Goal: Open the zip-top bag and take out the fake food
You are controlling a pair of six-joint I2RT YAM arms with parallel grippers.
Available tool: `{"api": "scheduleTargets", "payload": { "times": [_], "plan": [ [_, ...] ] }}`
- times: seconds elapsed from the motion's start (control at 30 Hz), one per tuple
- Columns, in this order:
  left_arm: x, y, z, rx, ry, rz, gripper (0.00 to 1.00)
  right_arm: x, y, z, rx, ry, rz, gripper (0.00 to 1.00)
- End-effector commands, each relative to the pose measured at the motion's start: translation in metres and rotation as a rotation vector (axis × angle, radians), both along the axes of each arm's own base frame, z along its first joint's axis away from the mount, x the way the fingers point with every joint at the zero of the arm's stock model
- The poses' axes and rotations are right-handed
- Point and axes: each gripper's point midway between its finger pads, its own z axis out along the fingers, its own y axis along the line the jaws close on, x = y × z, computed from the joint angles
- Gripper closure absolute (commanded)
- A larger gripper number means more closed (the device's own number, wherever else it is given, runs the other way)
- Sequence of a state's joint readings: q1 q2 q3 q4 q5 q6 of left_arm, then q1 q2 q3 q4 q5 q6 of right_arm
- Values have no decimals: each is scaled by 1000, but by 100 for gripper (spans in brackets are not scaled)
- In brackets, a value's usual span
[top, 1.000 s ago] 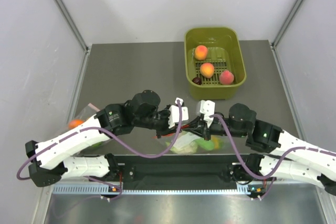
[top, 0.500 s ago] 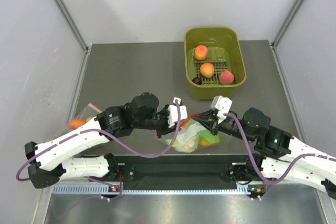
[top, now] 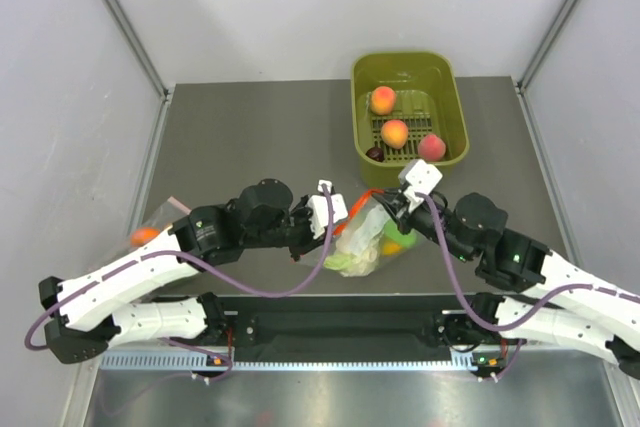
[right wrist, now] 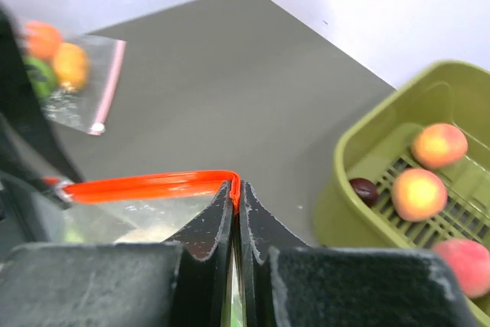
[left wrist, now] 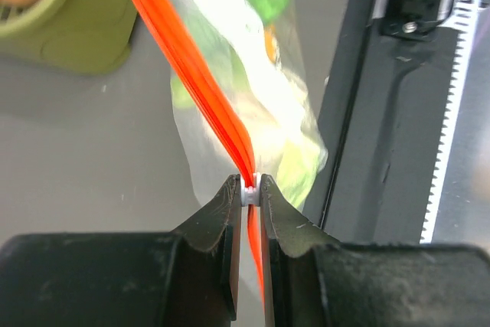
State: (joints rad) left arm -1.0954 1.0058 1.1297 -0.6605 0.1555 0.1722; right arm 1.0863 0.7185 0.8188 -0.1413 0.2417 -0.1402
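The zip-top bag (top: 362,239) hangs between my two grippers, above the table near its front edge. Its orange-red zip strip (top: 360,202) runs taut from one gripper to the other. The fake food is inside: a green piece (top: 396,231), a yellow-orange piece (top: 392,247) and white cauliflower (top: 356,251). My left gripper (top: 337,228) is shut on the strip's white slider (left wrist: 250,191). My right gripper (top: 389,199) is shut on the strip's far end (right wrist: 236,183). The bag (left wrist: 253,105) droops below the strip (left wrist: 184,59). The red piece is hidden.
A green basket (top: 358,117) stands at the back right with three peaches (top: 395,133) and a dark plum (top: 374,153). A second clear bag with a pink strip (top: 155,229) lies at the table's left edge, also in the right wrist view (right wrist: 69,74).
The right gripper has raised its end of the bag and carried it back from the front edge. The right gripper has swung up and back toward the basket, stretching the strip.
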Motion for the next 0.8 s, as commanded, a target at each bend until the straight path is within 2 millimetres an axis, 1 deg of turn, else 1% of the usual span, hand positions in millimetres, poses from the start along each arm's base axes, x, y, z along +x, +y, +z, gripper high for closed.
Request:
{"api": "scheduleTargets", "payload": {
  "times": [0.0, 0.03, 0.07, 0.1, 0.13, 0.17, 0.2, 0.3, 0.47, 0.6, 0.63, 0.67, 0.7, 0.73, 0.77],
  "plan": [
    [-6, 31, -32, 133, 89, 97, 100, 38, -26, 52, 106, -92, -200, 100],
    [-2, 35, -37, 156, 87, 132, 100, 41, -26, 52, 110, -86, -201, 100],
    [-2, 39, -42, 177, 95, 149, 100, 50, -33, 52, 114, -83, -228, 100],
    [-2, 42, -48, 194, 109, 166, 100, 53, -30, 49, 124, -64, -211, 100],
    [-2, 43, -51, 202, 119, 174, 100, 57, -32, 47, 126, -54, -212, 100],
    [-4, 44, -54, 206, 126, 177, 100, 66, -41, 48, 133, -52, -239, 100],
    [-5, 46, -57, 213, 137, 184, 100, 67, -39, 47, 145, -38, -217, 100],
    [-7, 48, -59, 208, 143, 188, 100, 78, -48, 44, 150, -23, -240, 100],
    [-10, 48, -53, 174, 140, 174, 100, 93, -57, 31, 136, 15, -281, 100],
    [-16, 39, -51, 137, 163, 134, 100, 101, -59, 11, 124, 75, -302, 100],
    [-16, 33, -47, 108, 164, 117, 100, 102, -59, 5, 107, 93, -305, 100],
    [-18, 29, -48, 92, 171, 102, 100, 101, -58, 1, 117, 125, -308, 100],
    [-24, 23, -46, 70, 190, 72, 100, 100, -57, -4, 124, 157, -311, 100],
    [-22, 15, -39, 24, 178, 59, 100, 98, -58, -11, 107, 196, -317, 98],
    [-22, 11, -39, 13, 184, 52, 100, 97, -58, -16, 116, 236, -327, 94]
  ]
}}
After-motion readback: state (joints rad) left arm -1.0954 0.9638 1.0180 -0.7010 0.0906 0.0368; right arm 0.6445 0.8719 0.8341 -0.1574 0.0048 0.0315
